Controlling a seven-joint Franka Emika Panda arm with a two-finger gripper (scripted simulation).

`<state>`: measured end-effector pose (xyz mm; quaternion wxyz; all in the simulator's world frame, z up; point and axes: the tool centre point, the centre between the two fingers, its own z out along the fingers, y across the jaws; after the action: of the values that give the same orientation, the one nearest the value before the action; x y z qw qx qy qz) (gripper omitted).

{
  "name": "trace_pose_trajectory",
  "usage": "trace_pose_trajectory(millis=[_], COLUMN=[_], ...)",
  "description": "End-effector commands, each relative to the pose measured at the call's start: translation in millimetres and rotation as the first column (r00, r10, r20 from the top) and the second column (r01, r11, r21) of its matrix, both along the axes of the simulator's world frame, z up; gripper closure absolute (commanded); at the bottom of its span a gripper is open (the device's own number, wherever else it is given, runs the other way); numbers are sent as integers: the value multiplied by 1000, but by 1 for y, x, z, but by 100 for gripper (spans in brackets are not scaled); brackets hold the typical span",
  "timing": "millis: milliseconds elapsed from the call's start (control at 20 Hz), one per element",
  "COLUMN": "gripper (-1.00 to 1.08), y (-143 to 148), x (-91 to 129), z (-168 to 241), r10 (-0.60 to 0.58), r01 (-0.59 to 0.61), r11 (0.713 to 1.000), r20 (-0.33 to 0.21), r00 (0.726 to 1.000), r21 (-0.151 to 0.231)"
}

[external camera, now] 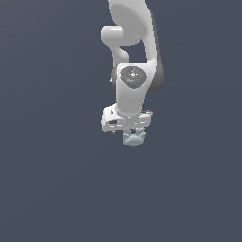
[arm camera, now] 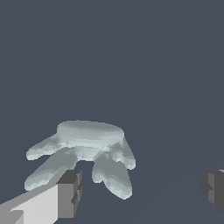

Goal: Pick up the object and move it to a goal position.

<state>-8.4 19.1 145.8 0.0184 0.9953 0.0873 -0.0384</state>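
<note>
One arm (external camera: 134,71) upright, one finger seemingly over object (arm camera: 85,151)

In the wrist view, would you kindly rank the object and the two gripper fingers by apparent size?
1. The object, clearly largest.
2. The finger beside it.
3. The other finger, cut off by the frame edge.
The fingers' ranking is unsure: both are cropped and near the camera.

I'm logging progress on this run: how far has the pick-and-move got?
Done: the arm has brought the gripper down near the object. In hand: the grasp. In the wrist view the fingers stand wide apart with the object off to one side, by the left finger, not clamped. Left: closing, lifting and carrying it to the goal, which neither view shows.
</note>
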Motion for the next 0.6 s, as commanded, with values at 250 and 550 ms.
trace_pose_trajectory(millis=[250, 550], gripper=[-100, -100], y=[11, 17], x=[-3, -4], z=[-11, -20], r10=[262, 470], r01=[-268, -493], r11=[962, 868], r20=[-104, -216], r00=[960, 856], r21=[-48, -62])
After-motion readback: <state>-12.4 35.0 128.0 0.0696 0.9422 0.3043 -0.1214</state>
